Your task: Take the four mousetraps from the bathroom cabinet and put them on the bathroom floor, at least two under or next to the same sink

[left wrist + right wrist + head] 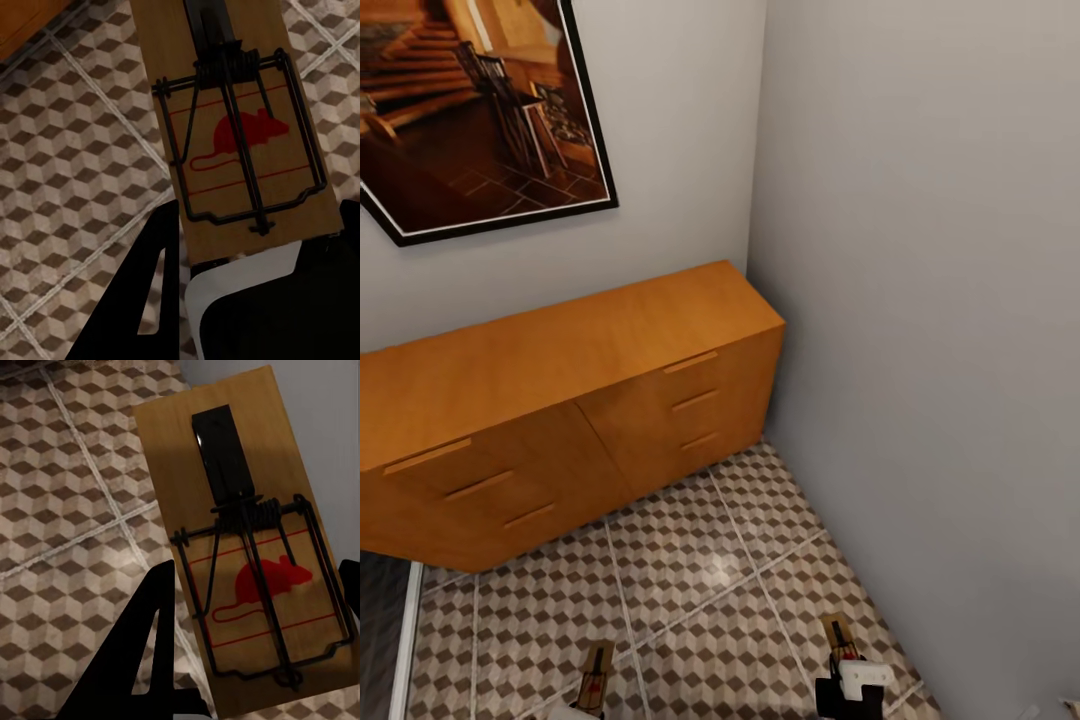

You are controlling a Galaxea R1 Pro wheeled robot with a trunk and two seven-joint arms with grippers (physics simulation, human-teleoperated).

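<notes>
While both arms hang over the tiled floor [690,560] in front of the closed cabinet [560,400], each hand is clamped on a trap: left hand [247,259] on one trap [232,127], right hand [255,690] on another [247,547]. Carrying step; next, probably find the sink and lower both beside it.

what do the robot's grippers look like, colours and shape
The left gripper has flat black fingers, one with a triangular cut-out, and a white body piece behind. The right gripper has the same black cut-out finger; in the head view it shows a white block on black.
</notes>
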